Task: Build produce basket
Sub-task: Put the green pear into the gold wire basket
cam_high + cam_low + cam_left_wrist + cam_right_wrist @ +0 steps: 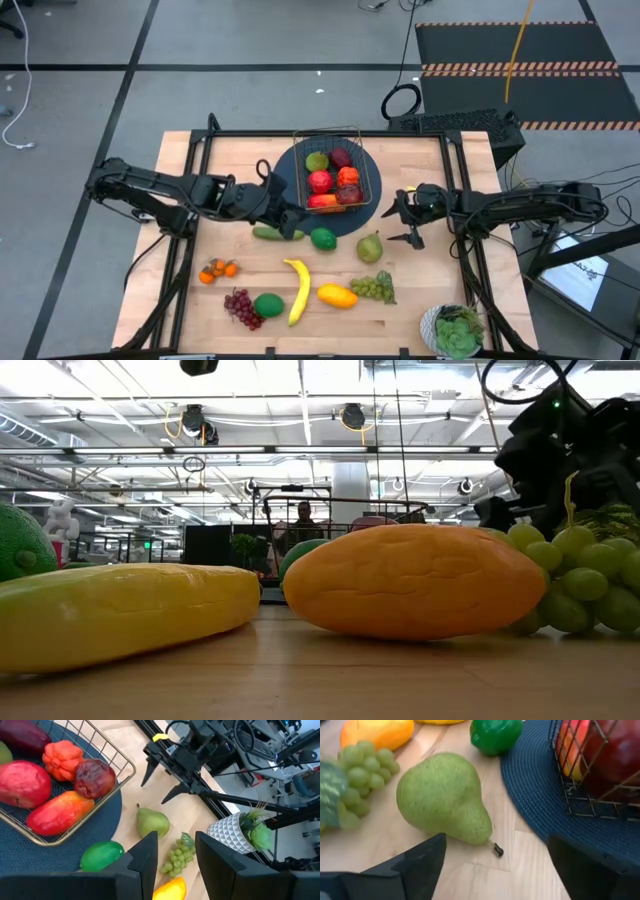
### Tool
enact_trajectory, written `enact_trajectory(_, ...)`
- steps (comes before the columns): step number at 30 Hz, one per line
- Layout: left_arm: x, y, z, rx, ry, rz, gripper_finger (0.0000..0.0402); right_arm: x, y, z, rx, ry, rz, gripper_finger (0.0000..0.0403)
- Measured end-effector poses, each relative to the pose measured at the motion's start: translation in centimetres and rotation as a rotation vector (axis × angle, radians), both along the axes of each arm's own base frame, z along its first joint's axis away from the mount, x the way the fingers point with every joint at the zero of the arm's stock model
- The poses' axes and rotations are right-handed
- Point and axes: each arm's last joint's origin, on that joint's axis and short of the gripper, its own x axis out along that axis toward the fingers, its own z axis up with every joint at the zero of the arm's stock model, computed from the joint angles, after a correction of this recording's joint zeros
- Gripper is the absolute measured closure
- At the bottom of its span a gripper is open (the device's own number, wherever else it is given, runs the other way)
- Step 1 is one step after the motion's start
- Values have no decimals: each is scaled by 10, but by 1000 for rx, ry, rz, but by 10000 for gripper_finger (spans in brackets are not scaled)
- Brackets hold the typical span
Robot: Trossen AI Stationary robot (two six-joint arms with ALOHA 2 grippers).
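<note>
The wire basket [335, 170] stands on a round dark-blue mat and holds several red, green and purple fruits. My left gripper [293, 218] is open just off the basket's near-left corner, above the cucumber [268, 232]; the left wrist view [176, 836] looks past it at the green grapes [175, 856]. My right gripper [398, 226] is open to the right of the mat, its fingers [496, 840] standing wide on either side of the green pear's [445, 800] stem end. The pear [370, 247] lies on its side on the table. A green fruit [322, 238] lies at the mat's near edge.
Nearer the front edge lie the banana [297, 290], mango [337, 296], green grapes [372, 288], purple grapes [240, 308], a round green fruit [268, 305] and small oranges [217, 270]. A potted plant [455, 330] stands at the near-right corner.
</note>
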Motion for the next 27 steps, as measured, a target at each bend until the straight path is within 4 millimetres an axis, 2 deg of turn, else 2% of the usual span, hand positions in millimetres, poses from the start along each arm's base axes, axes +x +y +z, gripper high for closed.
enact_trajectory(8, 0, 1, 0, -3, 0, 5, 270, 11, -2, -8, -92, -28, 59, 127)
enact_trajectory(18, 0, -2, 0, -58, -6, 16, 270, 22, -6, -35, -133, 41, 127, 176)
enact_trajectory(27, -1, -6, 0, -79, -8, 11, 270, 27, -5, -48, -12, 54, 160, 236)
